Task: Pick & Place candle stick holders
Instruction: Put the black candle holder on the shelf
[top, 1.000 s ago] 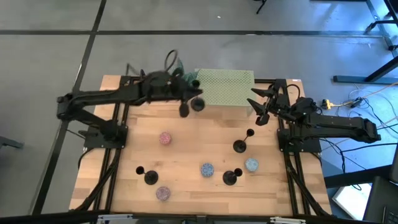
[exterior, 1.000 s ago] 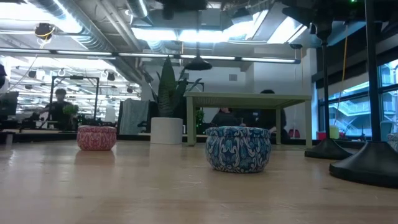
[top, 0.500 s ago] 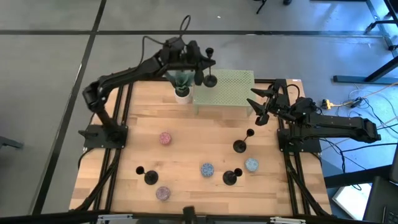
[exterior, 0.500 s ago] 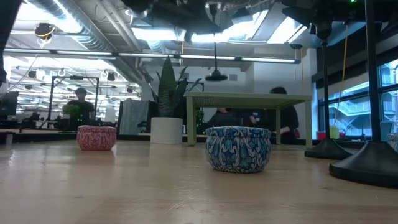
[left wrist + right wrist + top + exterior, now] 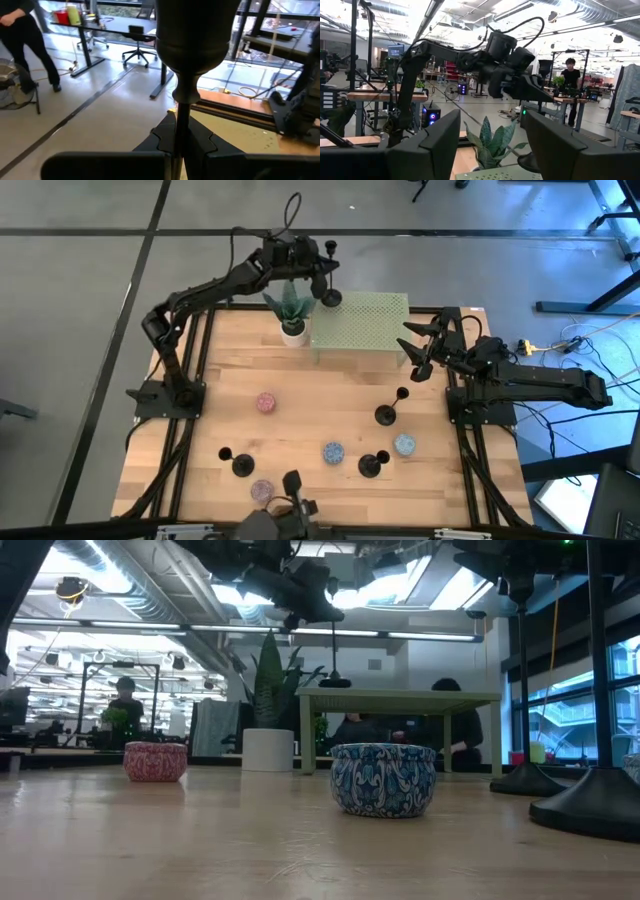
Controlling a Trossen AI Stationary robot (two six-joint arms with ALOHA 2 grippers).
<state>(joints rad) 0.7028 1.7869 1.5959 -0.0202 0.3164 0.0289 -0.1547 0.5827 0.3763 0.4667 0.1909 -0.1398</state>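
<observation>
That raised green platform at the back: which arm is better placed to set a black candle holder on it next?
The left. Its tool already grips a candle holder by the stem, above the green platform's far corner. The right tool waits beside the platform, open and empty.

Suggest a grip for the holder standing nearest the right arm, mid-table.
That holder stands upright, its round base on the table and its cup at the top. I would take the thin stem midway, coming in level from the side with fingers around it. The base looks too wide and flat.
</observation>
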